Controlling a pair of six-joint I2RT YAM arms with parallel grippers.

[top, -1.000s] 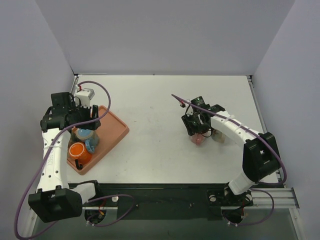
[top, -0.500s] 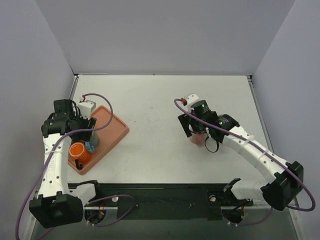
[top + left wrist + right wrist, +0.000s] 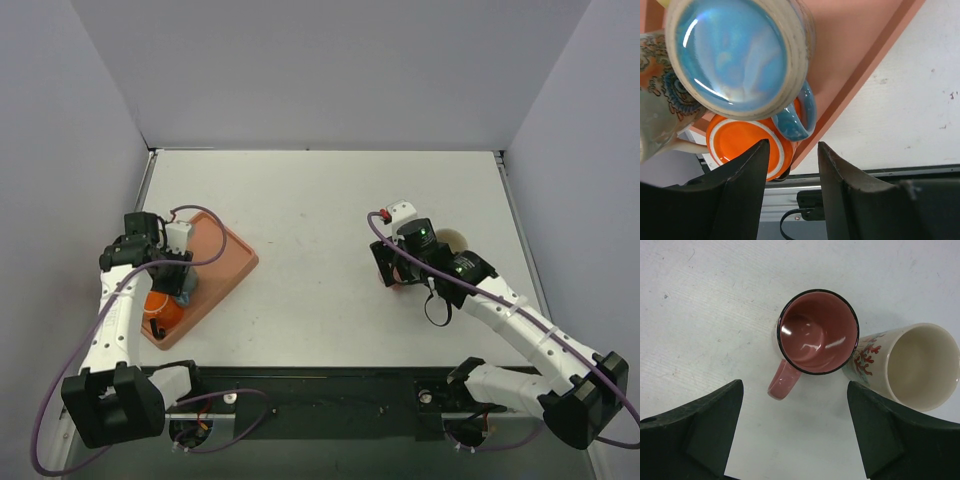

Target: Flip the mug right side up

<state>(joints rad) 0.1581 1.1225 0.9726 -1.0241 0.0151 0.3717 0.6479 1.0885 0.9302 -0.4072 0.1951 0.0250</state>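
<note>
On the table stands a pink mug (image 3: pixel 818 331), open side up, its handle pointing toward the near left. My right gripper (image 3: pixel 795 385) hangs open and empty above it, with a finger on each side and touching nothing. In the top view my right gripper (image 3: pixel 398 268) hides most of the pink mug. My left gripper (image 3: pixel 791 145) is open and empty over the near edge of the salmon tray (image 3: pixel 865 60). It is just above the handle of a blue-glazed mug (image 3: pixel 735 55) and an orange mug (image 3: pixel 745 145), which shows a flat, white-ringed face.
A cream mug with a red coral pattern (image 3: pixel 922 367) stands upright, touching the pink mug's right side; it also shows in the top view (image 3: pixel 452 238). A patterned mug (image 3: pixel 655 115) lies against the blue one on the tray (image 3: pixel 228 258). The table's front rail is just below the tray.
My right gripper has drawn back from the pink mug, its arm swinging to the near right. My left gripper has moved along the tray toward the near edge, over the mugs.
</note>
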